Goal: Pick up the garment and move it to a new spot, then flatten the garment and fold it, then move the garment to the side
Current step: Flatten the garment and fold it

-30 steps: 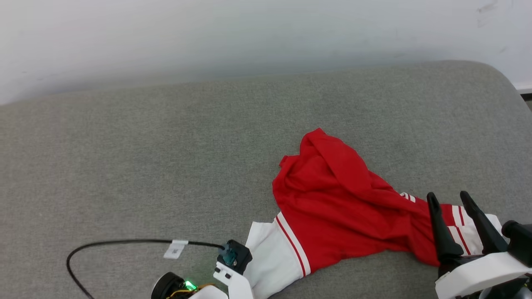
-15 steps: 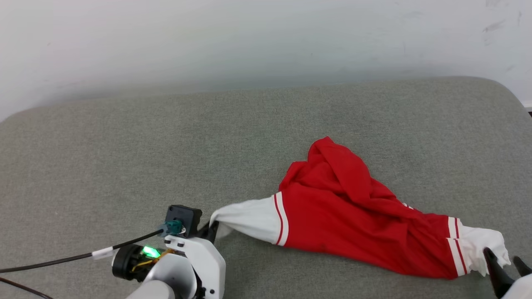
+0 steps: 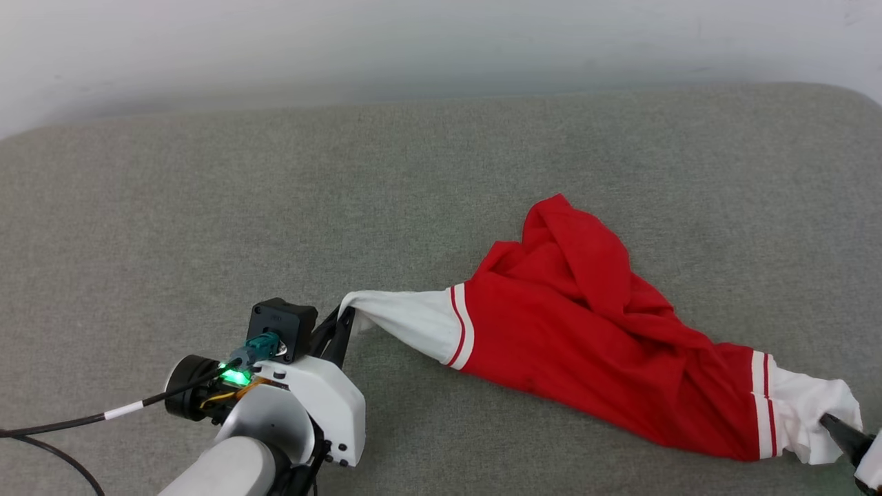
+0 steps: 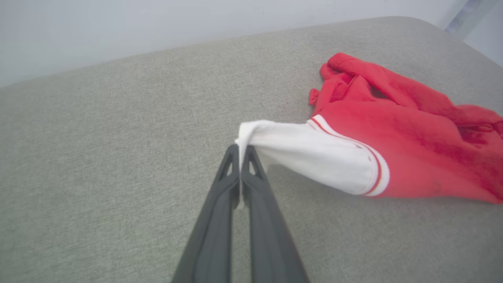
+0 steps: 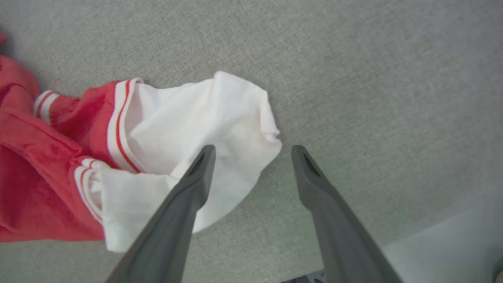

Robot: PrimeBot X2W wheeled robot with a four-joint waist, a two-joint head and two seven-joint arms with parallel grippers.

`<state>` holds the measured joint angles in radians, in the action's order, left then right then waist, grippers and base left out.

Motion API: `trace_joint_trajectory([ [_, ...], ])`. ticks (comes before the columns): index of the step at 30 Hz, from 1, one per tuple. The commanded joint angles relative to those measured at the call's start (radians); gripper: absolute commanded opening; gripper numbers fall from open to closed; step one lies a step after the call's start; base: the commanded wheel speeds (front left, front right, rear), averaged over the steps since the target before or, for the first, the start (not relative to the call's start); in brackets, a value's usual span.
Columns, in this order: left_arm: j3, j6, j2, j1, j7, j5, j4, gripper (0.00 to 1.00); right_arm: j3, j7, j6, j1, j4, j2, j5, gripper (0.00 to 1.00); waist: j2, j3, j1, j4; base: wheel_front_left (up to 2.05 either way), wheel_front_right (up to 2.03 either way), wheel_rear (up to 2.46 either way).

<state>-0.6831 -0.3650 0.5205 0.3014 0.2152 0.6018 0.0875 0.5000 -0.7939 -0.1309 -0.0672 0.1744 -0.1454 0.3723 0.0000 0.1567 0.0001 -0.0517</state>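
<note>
- Pinches the tip of one white sleeve of the garment [image 3: 586,331] in the left hand [image 3: 344,313], fingers pressed flat together on the cloth.
- Draws that sleeve into a taut cone pointing left, raised just off the grey table [image 3: 207,207].
- Lays the garment's long axis left to right across the near right part of the table, slanting nearer toward the right end.
- Shows the red body crumpled in the middle, one bunched fold poking toward the far side.
- Ends at the right in the other white sleeve, striped at its seam, lying slack near the table's right edge.
- Holds the right hand [image 5: 253,151] at that sleeve, jaws spread wide, gripping nothing.
- Places one finger over the cloth and the other over bare table; cannot tell whether either touches.
</note>
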Motion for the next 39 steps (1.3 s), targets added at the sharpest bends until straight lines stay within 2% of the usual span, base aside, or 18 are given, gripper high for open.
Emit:
trace_joint_trajectory([
  [1,0.002,0.001,0.003,0.022,-0.009,-0.008,0.009,0.00,0.001,-0.008,0.000,-0.036,0.018,0.004,-0.008,1.00,0.0000,0.038,-0.0001,0.013,0.00,0.00,0.00],
  [7,0.002,0.009,-0.004,0.043,-0.023,-0.014,0.016,0.00,0.009,-0.054,0.001,-0.070,0.121,0.028,-0.023,1.00,0.0000,0.072,-0.0001,0.029,0.00,0.00,0.00],
  [8,0.002,0.010,-0.005,0.042,-0.026,-0.014,0.015,0.00,0.013,-0.064,0.001,-0.073,0.139,0.039,-0.018,0.79,0.0000,0.072,-0.0001,0.030,0.00,0.00,0.00],
  [9,0.002,0.011,-0.006,0.042,-0.028,-0.013,0.014,0.00,0.010,-0.073,0.001,-0.072,0.153,0.045,-0.019,0.26,0.0000,0.072,-0.0001,0.032,0.00,0.00,0.00],
  [10,0.001,0.011,-0.007,0.041,-0.030,-0.011,0.011,0.00,0.011,-0.069,0.000,-0.070,0.160,0.048,-0.018,0.00,0.0000,0.069,-0.0001,0.033,0.00,0.00,0.00],
  [16,0.001,0.009,-0.011,0.007,-0.041,0.007,-0.003,0.00,0.030,-0.081,0.000,-0.061,0.138,0.027,-0.009,0.00,0.0000,0.023,-0.0001,0.026,0.00,0.00,0.00],
  [20,0.011,0.006,-0.004,-0.007,-0.051,0.016,-0.008,0.00,0.024,-0.113,0.000,-0.064,0.059,0.001,-0.001,0.00,0.0000,-0.023,-0.0001,0.013,0.00,0.00,0.00],
  [26,0.038,0.009,0.018,0.024,-0.051,0.027,-0.004,0.00,-0.051,-0.207,0.000,-0.092,-0.097,-0.013,0.005,0.00,0.0000,-0.090,-0.0001,-0.009,0.00,0.00,0.00],
  [33,0.102,0.030,0.024,0.142,-0.038,0.055,-0.028,0.00,-0.166,-0.260,0.000,-0.207,-0.214,-0.066,-0.006,0.00,0.0000,-0.129,-0.0001,-0.010,0.00,0.00,0.00],
  [39,0.153,0.068,0.007,0.333,-0.012,0.075,-0.106,0.00,-0.242,-0.191,0.000,-0.388,-0.154,-0.119,-0.023,0.00,0.0000,-0.109,-0.0001,0.004,0.00,0.00,0.00],
])
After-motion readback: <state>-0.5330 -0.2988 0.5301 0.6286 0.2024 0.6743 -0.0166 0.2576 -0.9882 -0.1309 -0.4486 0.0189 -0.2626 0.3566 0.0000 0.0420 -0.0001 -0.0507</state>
